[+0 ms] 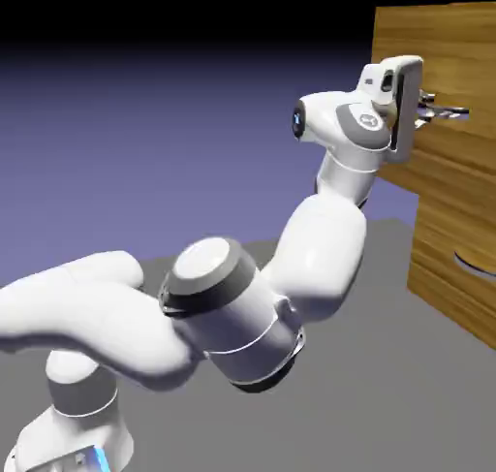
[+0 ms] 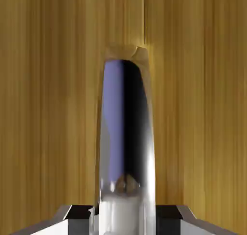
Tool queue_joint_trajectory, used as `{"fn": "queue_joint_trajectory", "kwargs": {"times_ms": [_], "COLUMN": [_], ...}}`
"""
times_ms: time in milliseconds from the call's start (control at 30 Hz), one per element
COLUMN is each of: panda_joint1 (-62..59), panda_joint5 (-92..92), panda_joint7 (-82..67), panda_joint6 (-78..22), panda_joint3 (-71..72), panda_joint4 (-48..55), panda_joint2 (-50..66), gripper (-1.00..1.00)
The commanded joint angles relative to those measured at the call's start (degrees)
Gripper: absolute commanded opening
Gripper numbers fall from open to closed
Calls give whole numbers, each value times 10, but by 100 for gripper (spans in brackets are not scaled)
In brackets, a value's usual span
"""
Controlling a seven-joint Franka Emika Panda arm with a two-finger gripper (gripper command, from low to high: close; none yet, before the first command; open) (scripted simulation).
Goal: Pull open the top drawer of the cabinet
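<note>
End effector (image 2: 124, 223) pinching the metal handle (image 2: 125, 132) of the top drawer (image 1: 441, 58); one fingertip (image 2: 79, 220) on each side of it. Handle is shiny, runs up the middle of the hand view, large, with blue-violet and black reflections and a bright, pale lower part. Golden-brown wood fills the rest of that view, grain running top to bottom, thin seam above the handle's far end.

Exterior view: cabinet (image 1: 450, 223) along the exterior view's right edge, partly cut off. Top drawer in its upper part, with the hand right in front of it. Upper wood front reaches farther to the exterior view's left than the lower wood does. Can't tell how far open the drawer is, if at all. Lower drawer (image 1: 446, 291) has a curved handle (image 1: 475, 265), below and apart from the hand.

White arm (image 1: 320, 252) rises from lower left, bends through the middle, then up to the hand at upper right. Grey surface (image 1: 358, 393) underneath, blue-violet backdrop (image 1: 145, 160) darkening to black at top.
</note>
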Motion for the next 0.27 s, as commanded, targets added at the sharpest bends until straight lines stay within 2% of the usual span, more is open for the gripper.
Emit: {"fn": "queue_joint_trajectory", "kwargs": {"times_ms": [0,133,167,233], "panda_joint1": [-14,-65,-65,-80], "panda_joint5": [1,17,17,24], "panda_joint7": [4,14,14,16], "panda_joint6": [-7,-30,-30,-36], "panda_joint3": [6,29,29,37], "panda_joint4": [-21,-93,-93,-114], "panda_joint2": [-2,-10,-10,-13], "gripper": [-100,-100,100,100]}}
